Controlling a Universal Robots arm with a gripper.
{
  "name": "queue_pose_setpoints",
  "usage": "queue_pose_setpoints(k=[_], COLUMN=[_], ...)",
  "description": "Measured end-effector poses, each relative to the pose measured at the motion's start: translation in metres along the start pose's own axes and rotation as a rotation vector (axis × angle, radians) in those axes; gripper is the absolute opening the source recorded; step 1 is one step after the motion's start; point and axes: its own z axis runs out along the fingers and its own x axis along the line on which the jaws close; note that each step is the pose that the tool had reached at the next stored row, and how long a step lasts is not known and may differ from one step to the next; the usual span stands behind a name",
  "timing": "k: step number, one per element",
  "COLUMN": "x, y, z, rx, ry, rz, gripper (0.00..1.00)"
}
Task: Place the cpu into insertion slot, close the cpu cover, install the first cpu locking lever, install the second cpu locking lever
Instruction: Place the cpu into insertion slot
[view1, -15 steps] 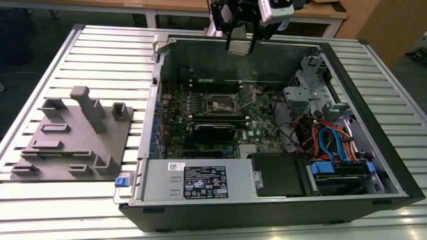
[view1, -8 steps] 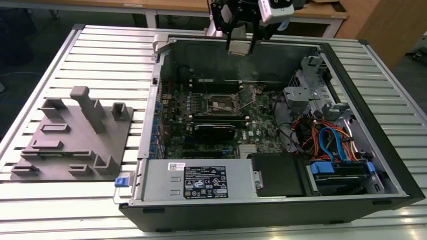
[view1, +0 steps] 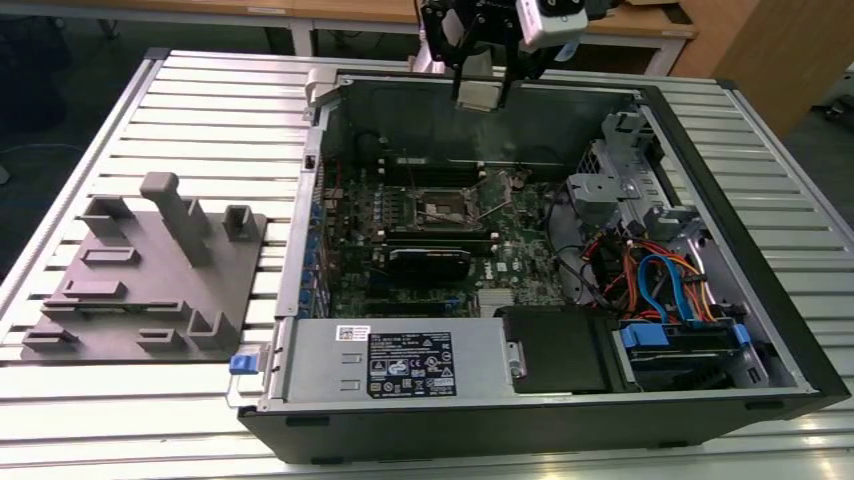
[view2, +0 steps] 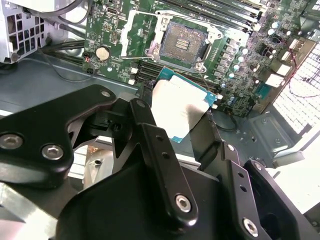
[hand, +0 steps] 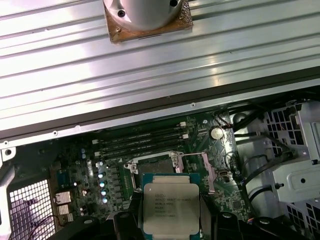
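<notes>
Fingers (view2: 150, 135) around cpu (hand: 171, 209) edges; open insertion slot (view2: 186, 42) well below

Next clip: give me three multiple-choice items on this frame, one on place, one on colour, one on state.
1. Where is the cpu? A) in the insertion slot B) in the hand, above the board C) on the table
2. Circuit board colour? A) red B) white C) green
3. The insertion slot is: A) empty B) filled C) covered
Answers: 1 B, the hand grips the cpu; 2 C, the circuit board is green; 3 A, the insertion slot shows bare contacts.
</notes>
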Motion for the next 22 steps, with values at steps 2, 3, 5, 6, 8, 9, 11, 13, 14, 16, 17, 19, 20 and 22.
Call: queue_pose_setpoints(k=[2, 3, 5, 6, 8, 9, 11, 13, 14, 16, 17, 19, 20, 22], x=[0.0, 0.0, 0.0, 0.0, 0.0, 0.0, 0.0, 0.0, 0.0, 0.0, 0.0, 0.0, 0.0, 0.0], y=[0.0, 0.0, 0.0, 0.0, 0.0, 0.0, 0.0, 0.0, 0.0, 0.0, 0.0, 0.0, 0.0, 0.0], z=[0.0, 0.0, 0.0, 0.0, 0.0, 0.0001, 0.0001, 0.0001, 0.0001, 0.0001, 0.0001, 0.0001, 0.0001, 0.0002], rx=[-0.0001, -0.0002, -0.0002, -0.0002, -0.0004, -0.0004, -0.0005, -0.0006, -0.0005, -0.0006, -0.0007, -0.0007, -0.0007, -0.0008], ry=[-0.0003, -0.0005, -0.0009, -0.0011, -0.0016, -0.0018, -0.0023, -0.0026, -0.0027, -0.003, -0.0031, -0.0033, -0.0034, -0.0037], rz=[0.003, 0.005, 0.01, 0.012, 0.017, 0.02, 0.025, 0.029, 0.03, 0.033, 0.034, 0.037, 0.039, 0.041], gripper=[0.54, 0.54, 0.54, 0.54, 0.54, 0.54, 0.54, 0.54, 0.54, 0.54, 0.54, 0.54, 0.54, 0.54])
